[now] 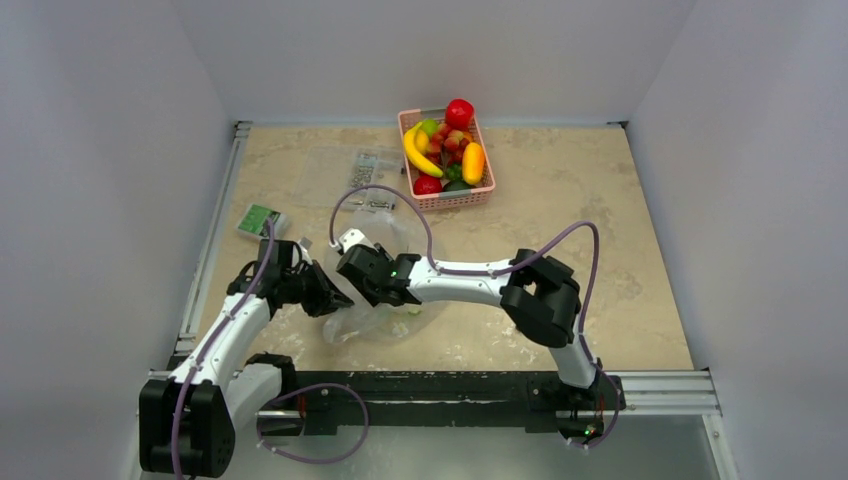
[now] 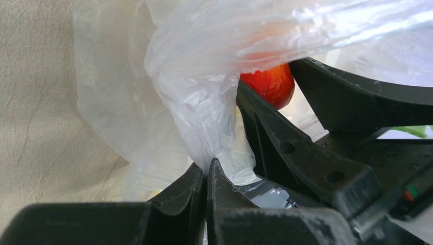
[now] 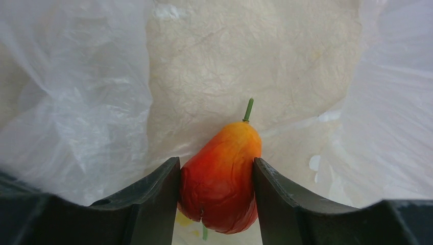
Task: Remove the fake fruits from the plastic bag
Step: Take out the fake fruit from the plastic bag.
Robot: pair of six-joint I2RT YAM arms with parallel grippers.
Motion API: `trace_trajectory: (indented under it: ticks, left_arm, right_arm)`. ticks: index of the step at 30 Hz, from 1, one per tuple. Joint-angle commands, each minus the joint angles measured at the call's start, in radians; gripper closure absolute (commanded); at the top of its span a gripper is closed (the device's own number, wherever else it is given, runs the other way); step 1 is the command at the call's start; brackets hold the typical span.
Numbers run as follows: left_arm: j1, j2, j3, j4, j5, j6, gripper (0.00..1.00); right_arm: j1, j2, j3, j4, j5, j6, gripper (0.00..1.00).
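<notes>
Clamping a red-orange fruit (image 3: 219, 189) unseen overhead, right end effector (image 3: 216, 166) faces left end effector (image 2: 206, 168) pinching plastic bag (image 2: 168, 76).

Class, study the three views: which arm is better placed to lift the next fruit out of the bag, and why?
Right. The right gripper sits inside the plastic bag, shut on a red-orange fruit; the left gripper only pinches the bag's film.
</notes>
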Motion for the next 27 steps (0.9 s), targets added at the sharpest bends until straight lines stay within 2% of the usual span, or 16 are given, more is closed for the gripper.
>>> trace_trajectory:
  ticks: [1,5,12,14,16,22,27]
  left_arm:
    - [0.005,0.005,0.028,0.024,0.004,-0.001,1.00]
    - [0.005,0.004,0.031,0.018,0.001,-0.001,1.00]
    - [0.005,0.006,0.040,0.003,-0.006,-0.011,1.00]
    - [0.005,-0.004,0.047,-0.012,-0.015,-0.017,0.97]
    - [0.005,-0.024,0.054,-0.031,-0.029,-0.021,0.89]
    - [0.005,-0.110,0.100,-0.144,-0.085,-0.037,0.44]
    - [0.005,-0.164,0.164,-0.312,-0.190,-0.080,0.31]
  right_arm:
    - [-0.004,-0.060,0.077,0.058,-0.036,-0.035,0.82]
    - [-0.004,-0.083,0.095,0.096,-0.052,-0.050,0.93]
    - [-0.004,-0.172,0.046,0.220,-0.121,-0.065,1.00]
    - [-0.004,-0.212,0.015,0.270,-0.149,-0.066,1.00]
    - [-0.004,-0.245,0.001,0.296,-0.165,-0.065,1.00]
    - [-0.005,-0.328,0.009,0.309,-0.189,-0.066,1.00]
    - [-0.005,-0.406,-0.003,0.328,-0.216,-0.054,1.00]
